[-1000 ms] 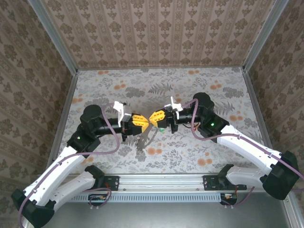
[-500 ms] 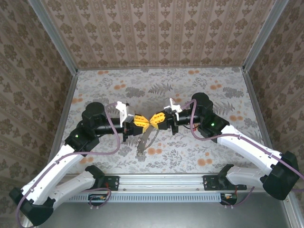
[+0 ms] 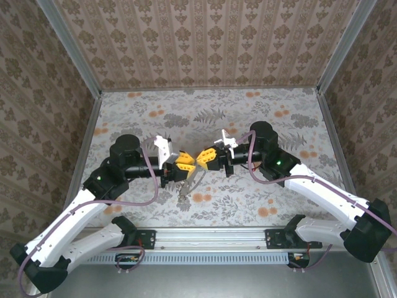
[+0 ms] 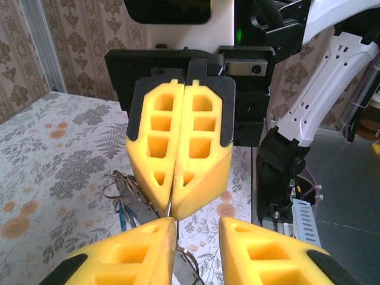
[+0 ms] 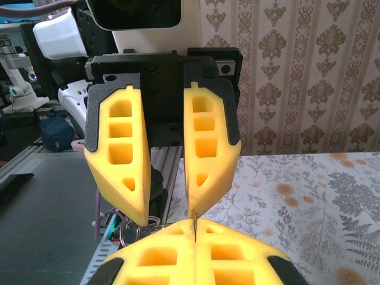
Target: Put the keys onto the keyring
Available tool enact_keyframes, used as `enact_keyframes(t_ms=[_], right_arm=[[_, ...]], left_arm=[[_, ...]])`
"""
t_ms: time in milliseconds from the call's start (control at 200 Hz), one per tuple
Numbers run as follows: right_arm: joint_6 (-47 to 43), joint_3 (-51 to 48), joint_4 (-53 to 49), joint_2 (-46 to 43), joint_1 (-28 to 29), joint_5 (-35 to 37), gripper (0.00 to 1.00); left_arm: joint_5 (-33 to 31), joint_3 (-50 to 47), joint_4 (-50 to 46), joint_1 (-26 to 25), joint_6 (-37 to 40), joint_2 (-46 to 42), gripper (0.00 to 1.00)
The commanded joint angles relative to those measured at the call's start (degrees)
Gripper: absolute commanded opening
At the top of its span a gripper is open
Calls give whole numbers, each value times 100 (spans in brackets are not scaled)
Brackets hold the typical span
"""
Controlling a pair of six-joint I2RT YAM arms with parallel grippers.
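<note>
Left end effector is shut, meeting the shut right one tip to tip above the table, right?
No: the left end effector is open; the right wrist view shows a gap between its fingers. It does meet the shut right end effector tip to tip above the table.

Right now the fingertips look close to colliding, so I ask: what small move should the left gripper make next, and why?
Probably ease the left gripper straight back a little: its jaws stand apart, gripping nothing, and its tips almost meet the right gripper, which is shut on the keyring, the strap hanging below.
</note>
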Motion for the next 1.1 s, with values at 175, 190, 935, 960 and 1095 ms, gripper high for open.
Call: enact_keyframes(t_ms=[175,190,935,960,1095], right_arm=[[-22,85,321,-271,44,-418,0],[-22,84,325,-272,44,-419,0],[94,4,553,-237,44,-402,0],[94,5,555,-236,41,-391,0],[96,-4,544,-243,41,-393,0]], left_arm=[[-340,94,-137,35,109,74,27],[-340,103,-131,38,108,78,27],[481,-108,746,24,-198,325,15],[503,-122,767,17,-208,322,12],[469,-141,770,21,-177,295,0]])
